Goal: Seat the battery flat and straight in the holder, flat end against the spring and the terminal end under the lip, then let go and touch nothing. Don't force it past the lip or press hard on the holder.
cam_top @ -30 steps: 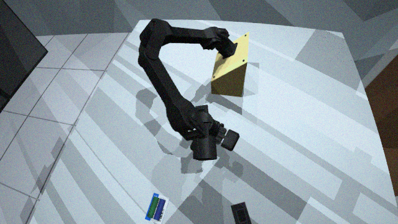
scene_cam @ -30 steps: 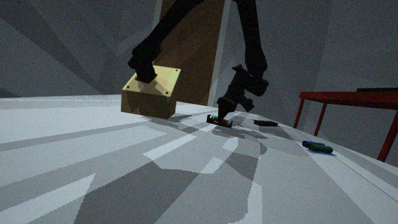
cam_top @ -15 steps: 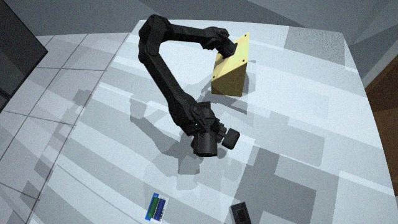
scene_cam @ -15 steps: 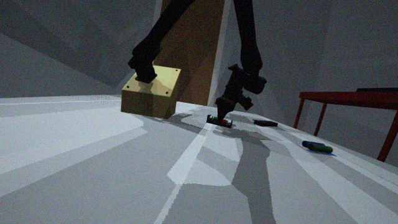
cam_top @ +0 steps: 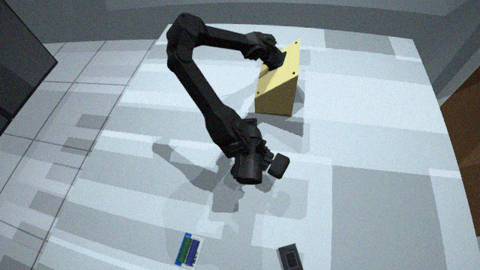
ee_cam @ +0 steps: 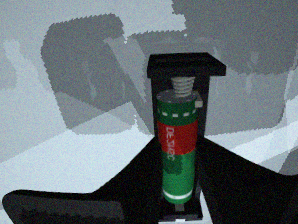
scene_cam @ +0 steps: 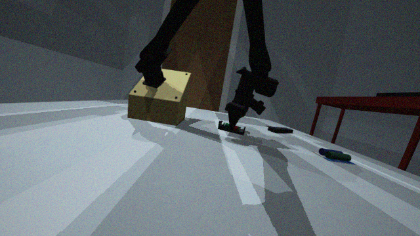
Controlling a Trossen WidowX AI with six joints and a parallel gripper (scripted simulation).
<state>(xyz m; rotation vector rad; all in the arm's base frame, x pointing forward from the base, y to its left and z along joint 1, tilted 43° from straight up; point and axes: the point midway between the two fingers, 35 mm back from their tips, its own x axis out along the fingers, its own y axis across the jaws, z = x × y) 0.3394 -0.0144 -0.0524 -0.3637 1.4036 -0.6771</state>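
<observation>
The green battery (ee_cam: 178, 172) (scene_cam: 226, 125) with a red band lies lengthwise in the black holder (ee_cam: 186, 64) (scene_cam: 243, 130). Its flat end is at the coil spring (ee_cam: 183, 86), which appears to meet it. Its terminal end is at the holder's near end in the wrist view; whether it is under the lip cannot be told. The battery looks roughly in line with the holder and low in it; any small tilt cannot be judged. My gripper (ee_cam: 176, 142) (scene_cam: 233, 126) is shut on the battery's middle, inside the holder. In the top view the arm hides battery and holder.
The arm's base stands on a yellow wedge block (cam_top: 277, 94) (scene_cam: 155, 109). A card with a green and a blue cylinder (cam_top: 189, 251) (scene_cam: 335, 155) and a dark flat box (cam_top: 290, 256) (scene_cam: 280, 130) lie on the table. A red table (scene_cam: 367, 105) stands beyond.
</observation>
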